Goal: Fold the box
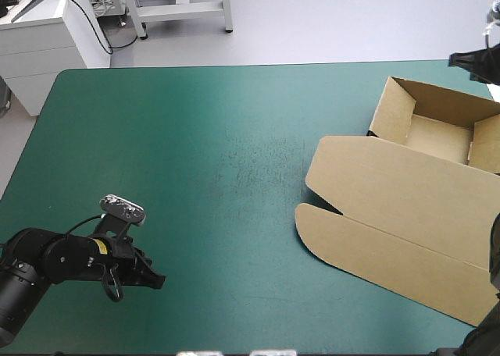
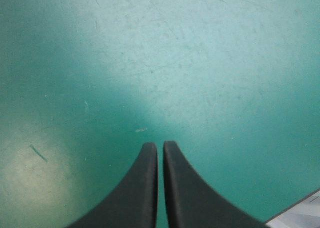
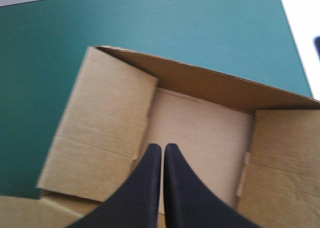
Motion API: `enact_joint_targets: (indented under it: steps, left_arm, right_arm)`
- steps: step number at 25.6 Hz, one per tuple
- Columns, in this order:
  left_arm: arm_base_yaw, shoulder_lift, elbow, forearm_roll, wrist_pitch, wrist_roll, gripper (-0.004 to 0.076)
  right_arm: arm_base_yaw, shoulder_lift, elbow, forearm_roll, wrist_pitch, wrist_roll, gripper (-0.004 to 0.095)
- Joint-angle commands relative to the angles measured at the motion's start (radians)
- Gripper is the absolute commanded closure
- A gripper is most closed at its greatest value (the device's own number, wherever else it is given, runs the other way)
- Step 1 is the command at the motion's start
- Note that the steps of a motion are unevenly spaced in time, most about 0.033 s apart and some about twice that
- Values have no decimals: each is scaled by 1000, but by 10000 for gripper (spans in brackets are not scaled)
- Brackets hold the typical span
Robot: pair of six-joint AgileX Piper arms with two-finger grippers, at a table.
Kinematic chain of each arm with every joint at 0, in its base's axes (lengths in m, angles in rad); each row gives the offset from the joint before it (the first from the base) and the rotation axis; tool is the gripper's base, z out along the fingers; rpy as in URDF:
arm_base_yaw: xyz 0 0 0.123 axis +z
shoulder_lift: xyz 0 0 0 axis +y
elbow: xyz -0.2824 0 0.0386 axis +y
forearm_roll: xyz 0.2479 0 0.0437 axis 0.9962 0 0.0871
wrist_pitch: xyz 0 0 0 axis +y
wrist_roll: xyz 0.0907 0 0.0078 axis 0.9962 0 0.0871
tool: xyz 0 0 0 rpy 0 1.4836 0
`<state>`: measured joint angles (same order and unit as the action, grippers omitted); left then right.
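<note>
Teal-green cover [image 1: 195,161] spans the whole table, scuffed near the middle. Limits of visibility: the box [image 1: 375,192] runs past the high view's right edge, so its right-hand wall and the right end of the lid [image 1: 422,231] are cut off, and the right arm shows there only as dark fragments. The right gripper [image 3: 162,147] hangs above the tray [image 3: 200,133], fingers pressed together into one point with nothing between them, tips seen against the tray floor. They do not touch the board. The left gripper [image 2: 160,144] is likewise closed and empty, low over the cover near the table's near-left corner, well apart from the box. Box location: the table's right side, tray toward the far-right corner, lid lying flat toward the centre and the near edge. Condition: brown board, the visible walls raised, one side wall's inner face showing a fold line, tray interior paler than the walls, lid creased once along its length, rounded flap ends on the side toward the table's centre.
</note>
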<state>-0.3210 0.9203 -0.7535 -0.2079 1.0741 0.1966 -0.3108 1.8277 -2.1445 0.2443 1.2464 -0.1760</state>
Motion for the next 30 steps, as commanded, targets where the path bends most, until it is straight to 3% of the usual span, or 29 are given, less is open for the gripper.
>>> enact_joint_targets:
  steps: [1, 8, 12, 15, 22, 30]
  left_arm:
    - [1, -10, -25, -29, -40, -4, 713]
    - [1, -10, -25, -25, -47, -3, 718]
    - [1, -21, -25, -18, -53, 18, 732]
    - [1, -52, -25, -24, -53, 50, 732]
    - [1, -163, -25, -28, -53, 72, 732]
    - [1, -312, 127, -36, -71, 76, 732]
  right_arm:
    - [110, -105, -29, 37, 4, -15, 921]
    - [361, -223, 69, 12, 4, -17, 921]
    - [480, -333, 257, 10, 4, -28, 921]
    - [543, -436, 448, 7, -54, -33, 921]
    - [563, -746, 949, 7, -254, -33, 921]
    - [563, -1183, 1401, 9, -267, -43, 921]
